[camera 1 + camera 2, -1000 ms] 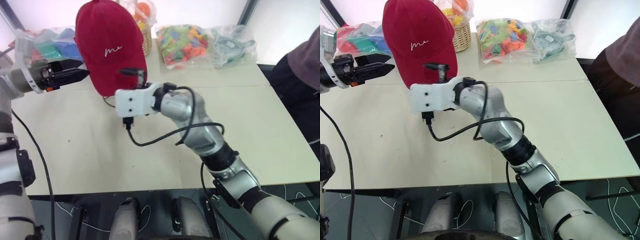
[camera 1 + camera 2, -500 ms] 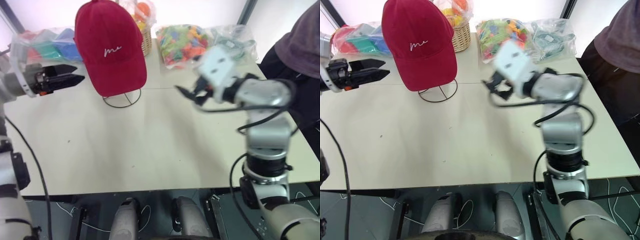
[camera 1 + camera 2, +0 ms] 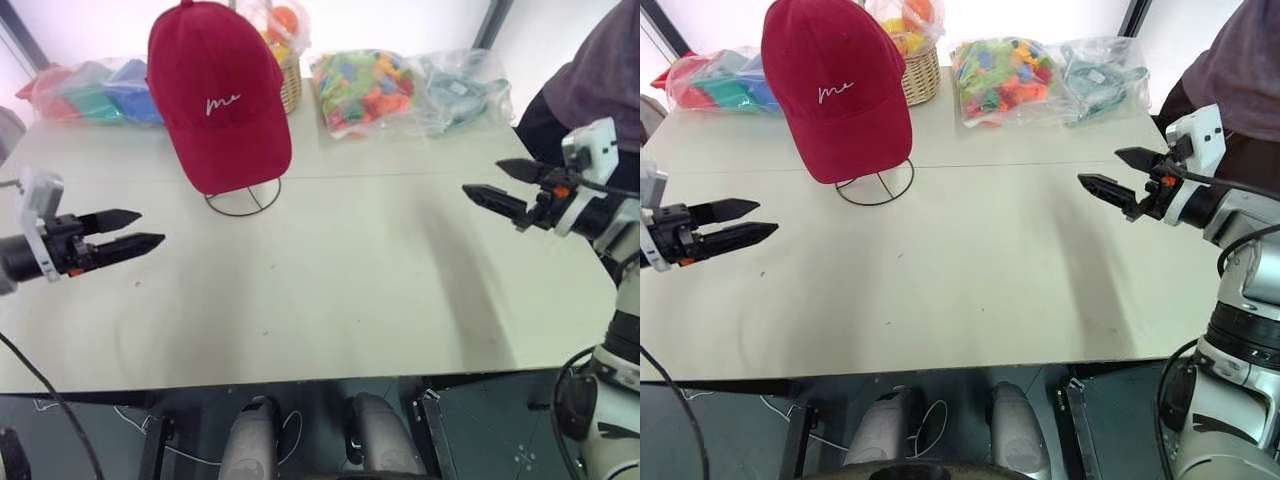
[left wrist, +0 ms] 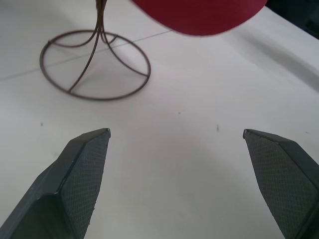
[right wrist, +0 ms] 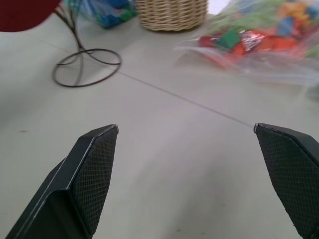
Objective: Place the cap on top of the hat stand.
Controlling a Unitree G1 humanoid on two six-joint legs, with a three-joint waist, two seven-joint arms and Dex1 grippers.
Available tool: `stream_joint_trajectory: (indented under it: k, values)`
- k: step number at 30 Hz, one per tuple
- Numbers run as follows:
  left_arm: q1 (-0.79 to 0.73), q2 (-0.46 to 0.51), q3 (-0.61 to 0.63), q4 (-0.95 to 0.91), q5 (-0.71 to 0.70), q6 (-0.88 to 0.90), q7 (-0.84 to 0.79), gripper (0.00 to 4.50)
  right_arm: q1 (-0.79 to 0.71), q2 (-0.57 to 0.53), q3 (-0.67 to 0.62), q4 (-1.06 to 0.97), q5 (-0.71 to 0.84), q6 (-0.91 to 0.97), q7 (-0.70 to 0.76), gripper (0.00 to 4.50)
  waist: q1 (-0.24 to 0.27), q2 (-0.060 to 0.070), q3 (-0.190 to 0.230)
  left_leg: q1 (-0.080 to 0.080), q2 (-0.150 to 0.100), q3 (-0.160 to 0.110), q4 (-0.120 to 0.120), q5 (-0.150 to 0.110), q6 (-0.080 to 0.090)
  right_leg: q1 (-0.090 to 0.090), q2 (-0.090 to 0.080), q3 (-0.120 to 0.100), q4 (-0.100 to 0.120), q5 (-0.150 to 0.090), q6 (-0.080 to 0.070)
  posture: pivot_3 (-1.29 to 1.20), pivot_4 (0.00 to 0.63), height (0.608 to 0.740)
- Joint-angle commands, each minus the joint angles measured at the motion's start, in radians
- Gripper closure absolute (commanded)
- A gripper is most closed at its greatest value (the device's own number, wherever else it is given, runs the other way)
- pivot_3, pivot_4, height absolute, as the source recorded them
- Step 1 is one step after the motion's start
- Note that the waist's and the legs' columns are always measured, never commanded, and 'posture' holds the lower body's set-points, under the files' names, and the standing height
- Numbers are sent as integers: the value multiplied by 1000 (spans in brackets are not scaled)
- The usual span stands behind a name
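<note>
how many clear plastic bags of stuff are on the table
3, maybe more hidden behind the cap. One bag of teal and blue pieces at the table's far left, one bag of colourful pieces right of the wicker basket, one bag of pale teal items beside it.

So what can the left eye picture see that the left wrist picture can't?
The left eye view alone has the cap's white writing, the wicker basket, the bags of colourful toys, a person's sleeve and the right gripper, jaws open. The left wrist view alone looks between the left gripper's open jaws. Both share the cap, the hat stand and the table.
</note>
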State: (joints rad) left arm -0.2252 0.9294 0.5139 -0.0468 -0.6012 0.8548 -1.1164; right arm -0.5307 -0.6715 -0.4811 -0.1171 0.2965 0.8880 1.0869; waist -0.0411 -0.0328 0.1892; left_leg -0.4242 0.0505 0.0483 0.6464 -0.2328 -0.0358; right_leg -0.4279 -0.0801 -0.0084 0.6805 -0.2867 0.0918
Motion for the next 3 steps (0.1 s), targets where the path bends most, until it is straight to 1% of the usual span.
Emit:
stream_joint_trajectory:
  k: [1, 3]
  values:
    - [36, -9, 58, -88, -27, 2, 66, 0, 13, -20, -18, -14, 80, 0, -26, 23, 0, 0, 0, 0, 0, 0, 0, 0, 0, 0, 0, 0, 0, 0, 0, 0, 150, 740]
    - [59, -15, 62, -104, -23, -9, 99, 0, 25, -20, -10, -16, 105, -4, -49, 23, 1, 0, 0, 0, 0, 0, 0, 0, 0, 0, 0, 0, 0, 0, 0, 0, 150, 740]
